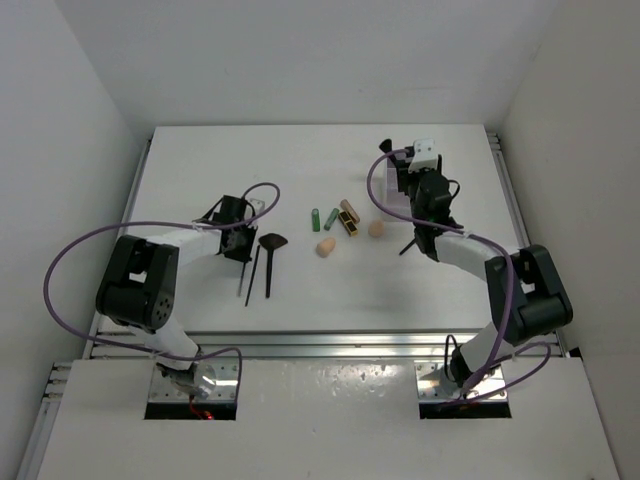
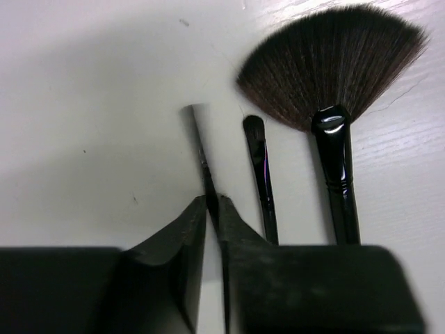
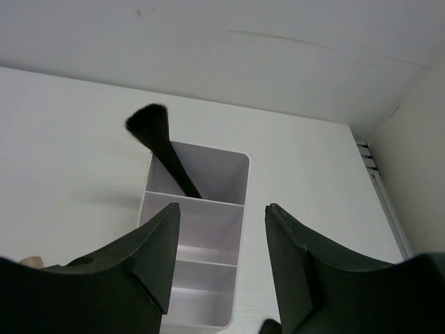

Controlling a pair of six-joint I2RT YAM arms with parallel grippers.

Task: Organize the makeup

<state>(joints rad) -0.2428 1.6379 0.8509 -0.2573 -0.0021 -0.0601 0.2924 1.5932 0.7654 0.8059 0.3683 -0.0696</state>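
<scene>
My left gripper (image 2: 214, 205) is shut on a thin black stick (image 2: 201, 149) that lies on the table; in the top view the gripper (image 1: 240, 228) is at the stick's far end. A small black brush (image 2: 259, 167) and a fan-headed brush (image 2: 327, 62) lie just right of it. Two green tubes (image 1: 323, 218), a tan tube (image 1: 349, 209), a black-gold tube (image 1: 347, 224) and two peach sponges (image 1: 326, 247) (image 1: 376, 229) lie mid-table. My right gripper (image 3: 222, 212) is open and empty above the white box (image 3: 240, 188), whose far compartment holds a black brush (image 3: 163, 149).
The white box (image 1: 426, 150) stands at the back right, partly hidden by the right arm. Another black brush (image 1: 408, 244) lies on the table under the right arm. The box's middle and near compartments show nothing inside. White walls close in the table.
</scene>
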